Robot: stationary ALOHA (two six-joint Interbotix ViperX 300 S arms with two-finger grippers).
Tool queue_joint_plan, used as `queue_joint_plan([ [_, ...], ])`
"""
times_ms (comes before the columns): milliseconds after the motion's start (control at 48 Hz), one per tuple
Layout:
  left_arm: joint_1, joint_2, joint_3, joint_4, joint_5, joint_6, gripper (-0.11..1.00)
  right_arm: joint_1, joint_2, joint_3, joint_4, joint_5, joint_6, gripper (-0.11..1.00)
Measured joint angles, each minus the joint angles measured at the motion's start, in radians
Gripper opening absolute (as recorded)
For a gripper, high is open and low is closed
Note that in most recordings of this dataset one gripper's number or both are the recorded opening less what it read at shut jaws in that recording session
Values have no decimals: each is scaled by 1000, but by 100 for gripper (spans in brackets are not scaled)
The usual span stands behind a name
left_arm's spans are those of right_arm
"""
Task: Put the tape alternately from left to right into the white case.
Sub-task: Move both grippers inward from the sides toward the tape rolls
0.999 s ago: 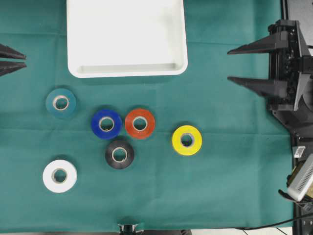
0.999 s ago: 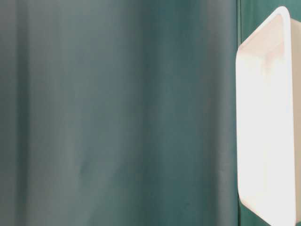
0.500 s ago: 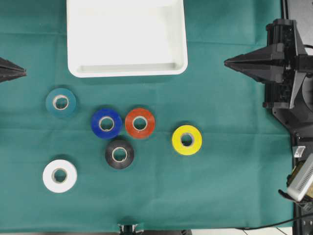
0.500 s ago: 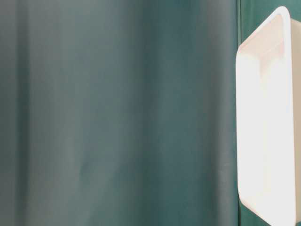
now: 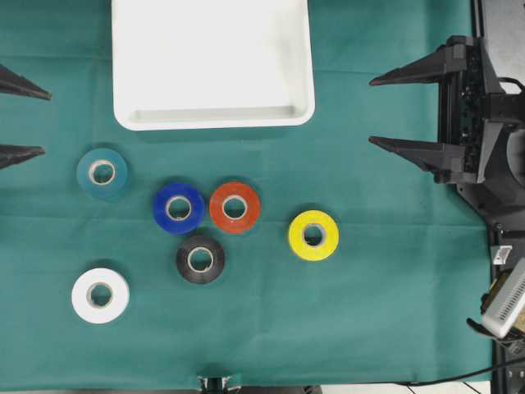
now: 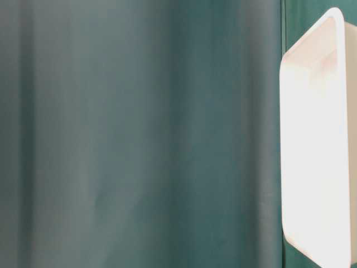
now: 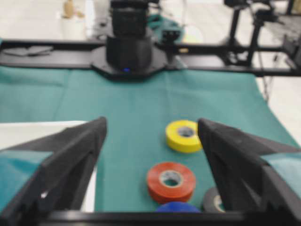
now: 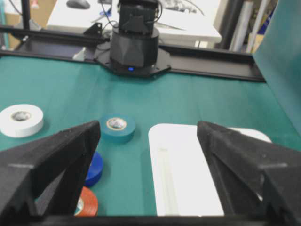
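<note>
Overhead view alone shows both claws, left [image 5: 29, 120] and right [image 5: 385, 111], spread open, empty.

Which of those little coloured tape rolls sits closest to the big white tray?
The teal roll of tape, leftmost of the six, lies nearest the white plastic tray.

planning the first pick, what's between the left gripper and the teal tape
Nothing: in the overhead view only bare green cloth separates the open left gripper from the teal tape.

Robotics lab, green-clothed bench [image 5: 385, 279], arm base [image 7: 129, 44] (stands behind)
</note>
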Motion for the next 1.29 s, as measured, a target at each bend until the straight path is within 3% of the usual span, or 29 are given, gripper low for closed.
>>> queue_joint_plan([
  [437, 0, 160, -32, 0, -2, -8, 92, 2, 75, -5, -2, 0, 0, 76],
  [1020, 0, 520, -221, -2, 95, -8, 92, 0, 391, -149, -2, 29, 0, 76],
  [1291, 5, 626, -284, -2, 176, -8, 92, 0, 545, -242, -2, 91, 2, 75],
])
